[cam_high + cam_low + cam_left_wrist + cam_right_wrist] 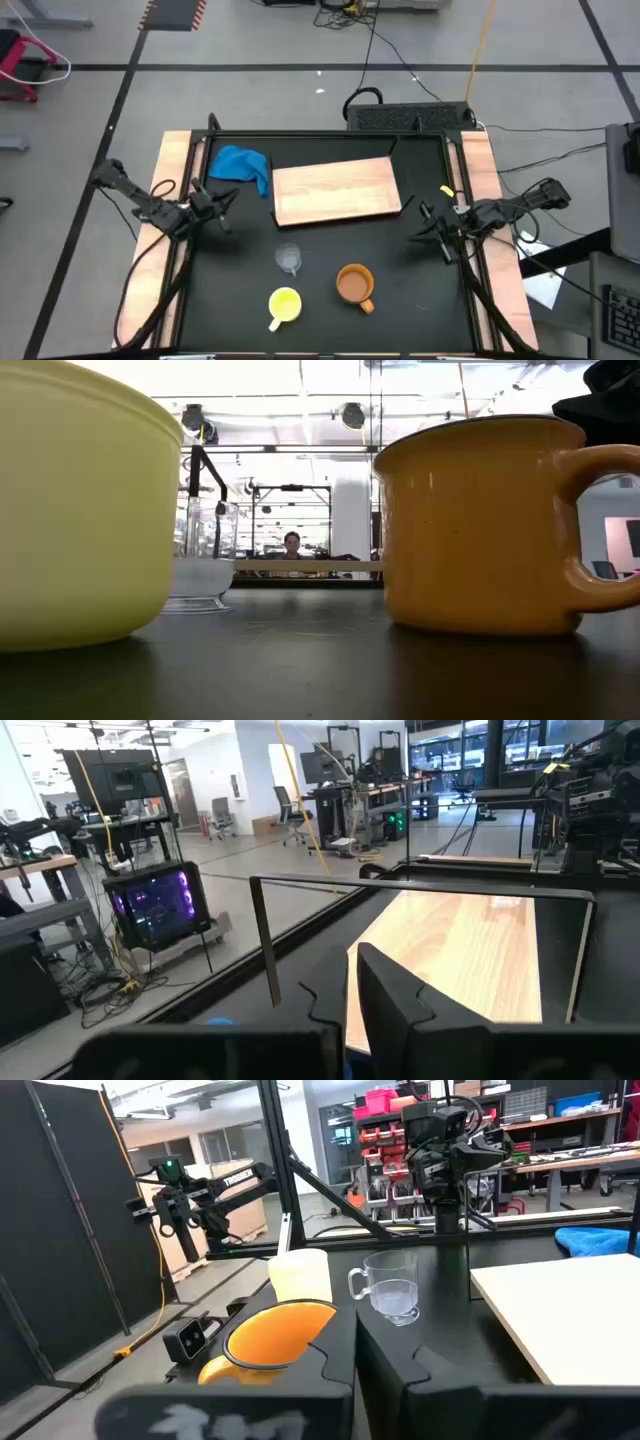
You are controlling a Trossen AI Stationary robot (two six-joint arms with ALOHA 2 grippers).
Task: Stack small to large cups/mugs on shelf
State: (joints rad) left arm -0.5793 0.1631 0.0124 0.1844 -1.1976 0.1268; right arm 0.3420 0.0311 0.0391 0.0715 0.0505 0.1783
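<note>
- Left gripper (pixel 222 205) hovers at the table's left edge, fingers pressed nearly together, empty.
- Just beside it, a crumpled blue cloth (pixel 243 166) touches the shelf (pixel 335 191), a flat pale-wood board lying bare.
- Near the front, the yellow mug (pixel 285 304); the low view shows only its rounded glossy wall.
- The clear glass cup (pixel 289 259): the right wrist view reveals its handle.
- Orange-brown mug (pixel 354 284), smooth enamel look, stands upright.
- Right gripper (pixel 436 230) waits at the right edge, fingers closed tight on nothing.
- The low view catches a person (pixel 291 544) far behind.
</note>
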